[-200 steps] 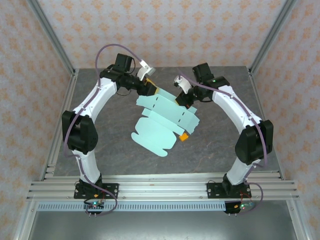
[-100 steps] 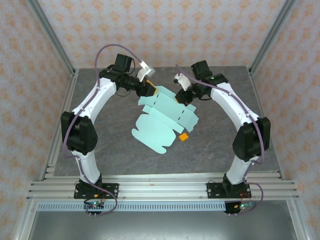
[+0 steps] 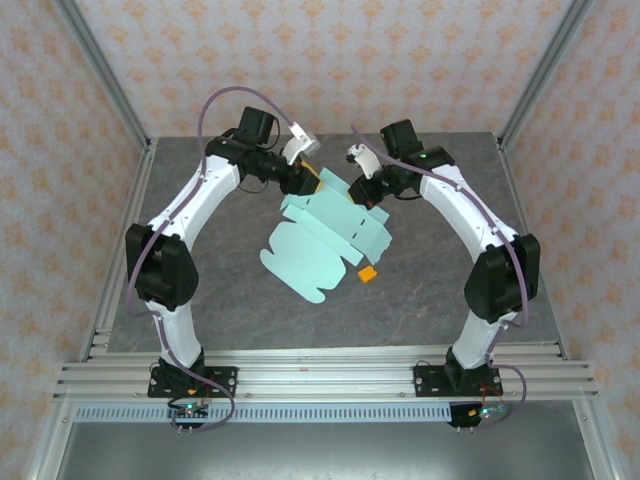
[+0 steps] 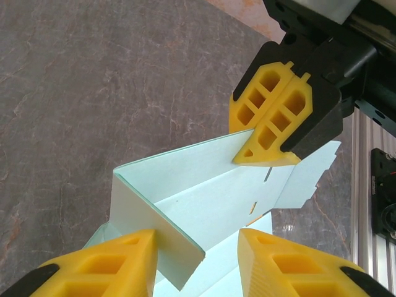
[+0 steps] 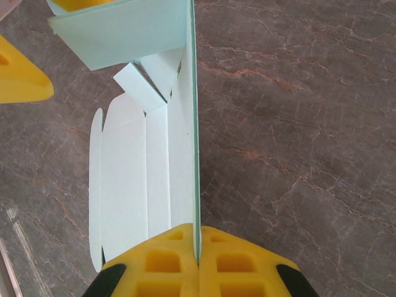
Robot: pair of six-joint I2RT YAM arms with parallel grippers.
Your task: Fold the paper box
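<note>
The right gripper is pinched tight on one thin upright edge of the paper box, at the sheet's 1 o'clock. The left gripper, at 11 o'clock, stands part-open around a raised flap. The rest of the sheet trails toward 7 o'clock on the tabletop. An uneven pull could tear the card or slip it free.

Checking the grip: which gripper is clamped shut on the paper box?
The right gripper, jaws pinched on the paper box edge; the left gripper's jaws stand apart.
</note>
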